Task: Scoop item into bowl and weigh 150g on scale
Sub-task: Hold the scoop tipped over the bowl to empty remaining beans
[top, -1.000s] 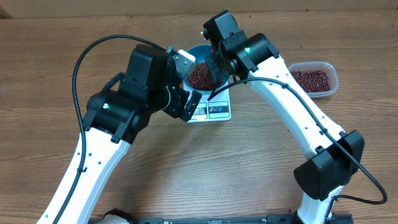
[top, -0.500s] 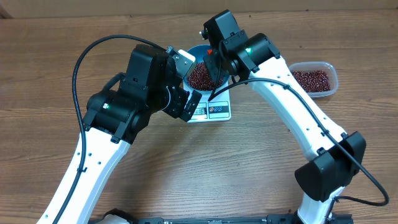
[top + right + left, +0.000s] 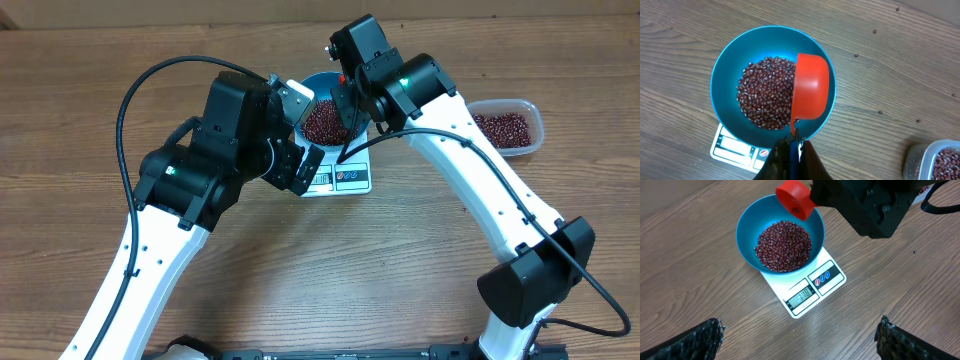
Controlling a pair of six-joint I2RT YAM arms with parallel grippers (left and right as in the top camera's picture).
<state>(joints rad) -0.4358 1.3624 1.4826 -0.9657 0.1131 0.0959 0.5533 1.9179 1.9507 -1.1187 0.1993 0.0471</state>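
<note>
Your left fingers (image 3: pixel 700 341) stand wide apart and empty, the blue bowl (image 3: pixel 747 235) of red beans (image 3: pixel 784 245) on the scale (image 3: pixel 831 264) ahead of them. Your right fingers (image 3: pixel 773 163) clamp the red scoop (image 3: pixel 810 90) by its handle, cup just beyond their tips over the bowl. Add small trickles, watching the display (image 3: pixel 802 297).

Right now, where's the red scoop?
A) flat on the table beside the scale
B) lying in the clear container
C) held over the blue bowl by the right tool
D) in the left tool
C: the right wrist view shows the red scoop gripped by its handle in the right tool, over the blue bowl of beans on the scale.
</note>
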